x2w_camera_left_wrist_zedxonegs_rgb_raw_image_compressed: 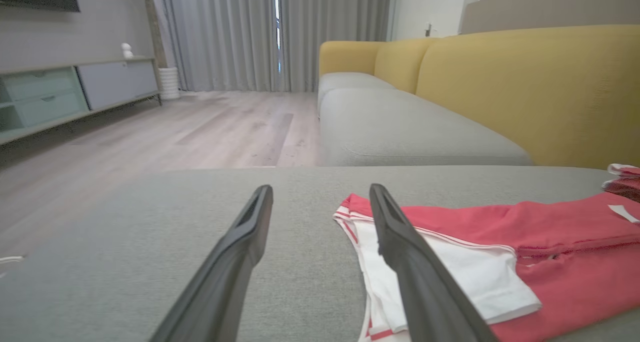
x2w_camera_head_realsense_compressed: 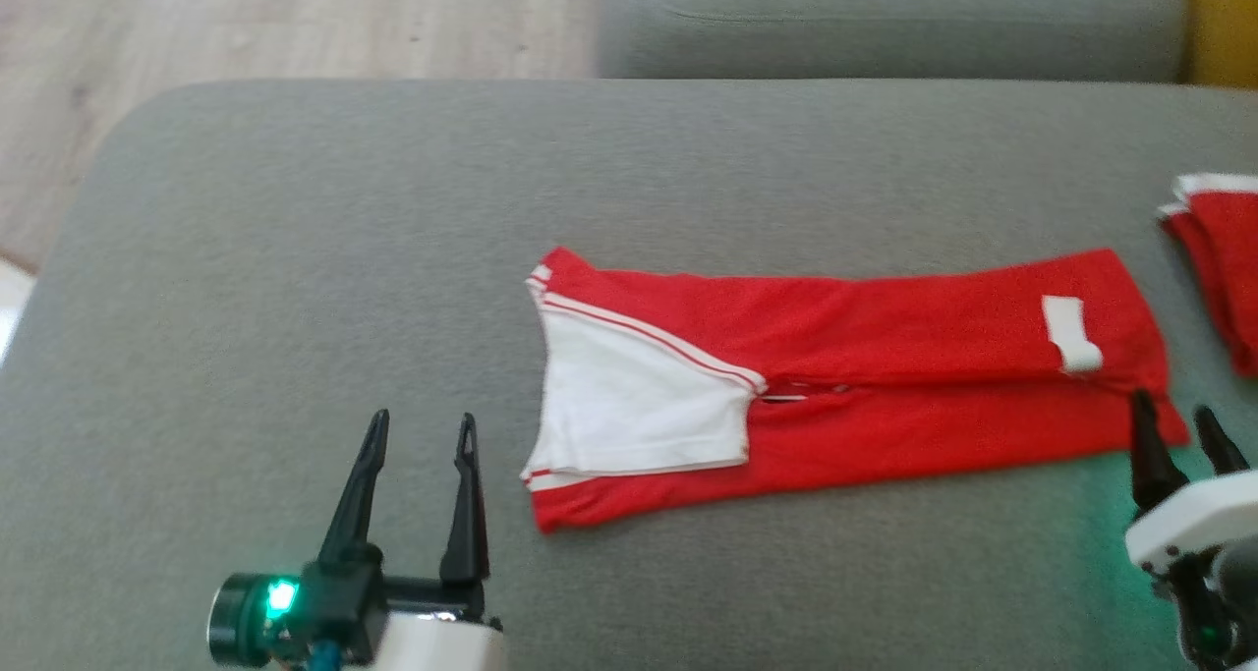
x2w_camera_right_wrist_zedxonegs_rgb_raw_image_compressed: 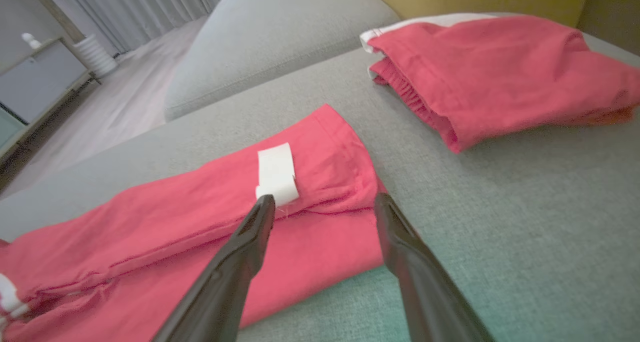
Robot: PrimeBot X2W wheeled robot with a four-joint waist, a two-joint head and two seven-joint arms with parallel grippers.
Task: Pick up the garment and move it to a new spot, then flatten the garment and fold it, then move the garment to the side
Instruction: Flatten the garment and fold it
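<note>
Where head view shows the garment whole, right wrist view crops it.

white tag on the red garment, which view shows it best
Right wrist view: the white tag sits close and large by the left pincer. The head view shows it small; the left wrist view, a sliver.

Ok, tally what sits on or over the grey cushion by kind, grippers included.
Red garments: 2, the long folded garment in the middle and the folded pile at the right.
Grippers: 2, the left gripper and the right gripper, both open.
Total: 4
</note>
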